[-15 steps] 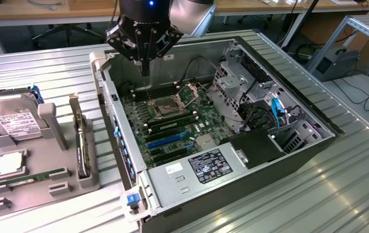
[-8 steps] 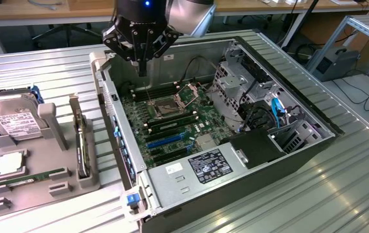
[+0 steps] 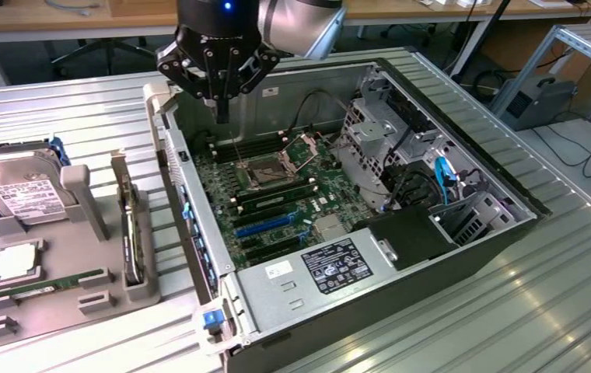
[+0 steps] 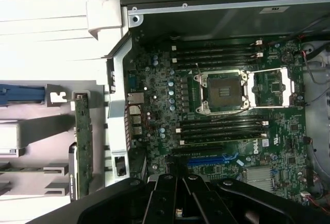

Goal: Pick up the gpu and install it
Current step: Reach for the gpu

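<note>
Black claw [image 3: 221,115] closed, empty, above open case [image 3: 264,303], gpu [image 3: 127,233] upright in grey rack [image 3: 88,206], white-labelled hard drive [image 3: 21,190] beside

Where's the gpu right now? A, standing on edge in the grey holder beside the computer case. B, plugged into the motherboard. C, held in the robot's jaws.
A: the gpu stands on edge in the grey holder, outside the open case.

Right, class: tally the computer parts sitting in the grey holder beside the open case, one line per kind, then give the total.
hard drive: 1
CPU: 1
RAM stick: 1
gpu: 1
Total: 4
</note>
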Controlling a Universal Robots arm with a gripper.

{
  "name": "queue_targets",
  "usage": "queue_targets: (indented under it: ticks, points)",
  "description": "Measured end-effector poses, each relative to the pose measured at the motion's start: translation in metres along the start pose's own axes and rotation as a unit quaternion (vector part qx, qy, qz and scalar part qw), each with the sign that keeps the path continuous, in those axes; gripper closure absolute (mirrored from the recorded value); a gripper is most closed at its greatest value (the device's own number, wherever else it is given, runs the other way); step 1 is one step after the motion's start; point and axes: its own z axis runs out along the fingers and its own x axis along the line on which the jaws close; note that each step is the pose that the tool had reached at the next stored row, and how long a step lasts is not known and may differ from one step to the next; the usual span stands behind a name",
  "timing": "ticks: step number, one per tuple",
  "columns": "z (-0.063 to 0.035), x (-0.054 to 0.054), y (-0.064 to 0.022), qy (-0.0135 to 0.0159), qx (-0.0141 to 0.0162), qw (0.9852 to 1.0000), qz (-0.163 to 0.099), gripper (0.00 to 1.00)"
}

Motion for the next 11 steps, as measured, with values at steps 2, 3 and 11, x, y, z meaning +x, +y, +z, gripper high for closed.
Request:
queue_targets:
  ticks: [2,3,11]
  points:
    - [0.0,0.0015,-0.0001,0.0,0.0,1.0,0.0,0.89]
    - [0.0,0.0022,-0.0001,0.0,0.0,1.0,0.0,0.89]
    - [0.0,0.008,-0.0006,0.0,0.0,1.0,0.0,0.89]
